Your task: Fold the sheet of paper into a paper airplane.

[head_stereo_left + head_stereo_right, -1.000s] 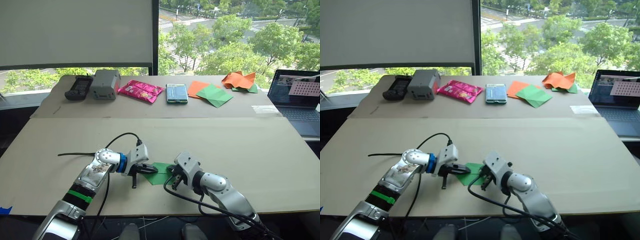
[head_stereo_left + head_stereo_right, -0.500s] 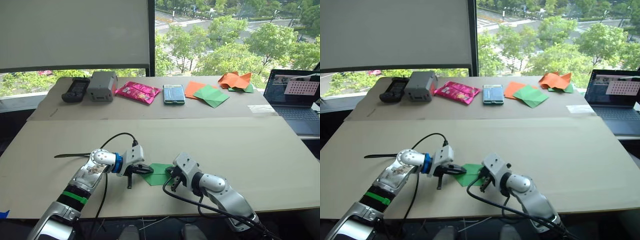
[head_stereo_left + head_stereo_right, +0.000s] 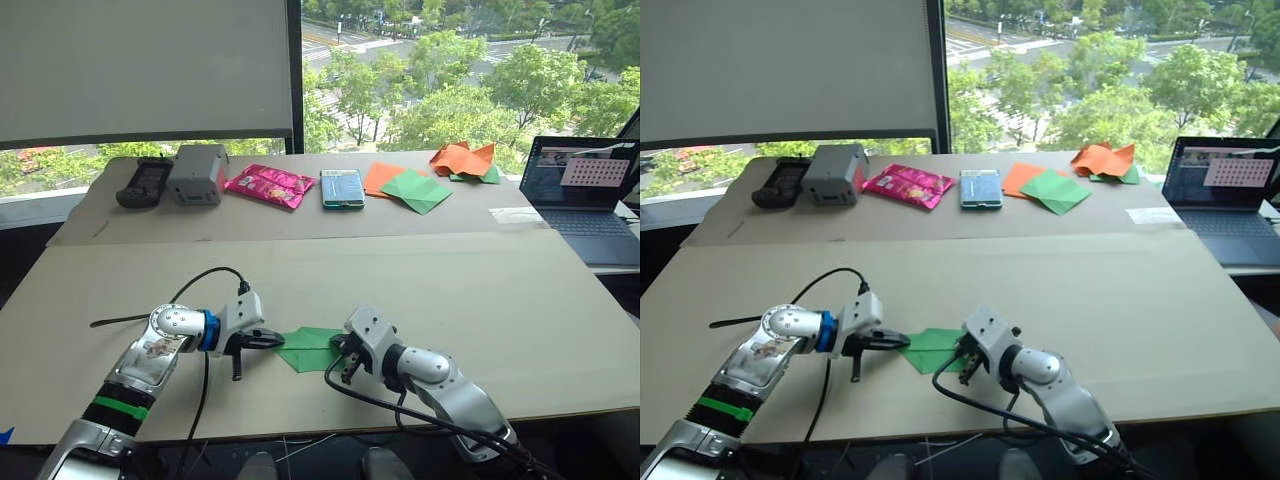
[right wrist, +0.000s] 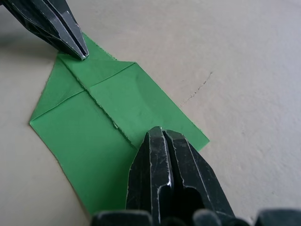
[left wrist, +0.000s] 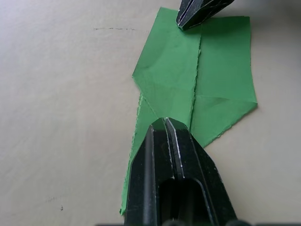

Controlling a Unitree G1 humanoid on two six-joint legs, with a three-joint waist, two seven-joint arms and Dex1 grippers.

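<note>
Paper under work: the thin bright green creased sheet of paper (image 3: 310,348) lies flat near the front edge of the tan cardboard-covered table (image 3: 480,290), partly folded, flaps meeting at a centre seam. The left gripper (image 5: 165,123) and right gripper (image 4: 157,134), fingers together, press opposite ends, judged to pin the flaps flat. Spare orange and green sheets (image 3: 410,186) lie overlapping at the rear.
</note>
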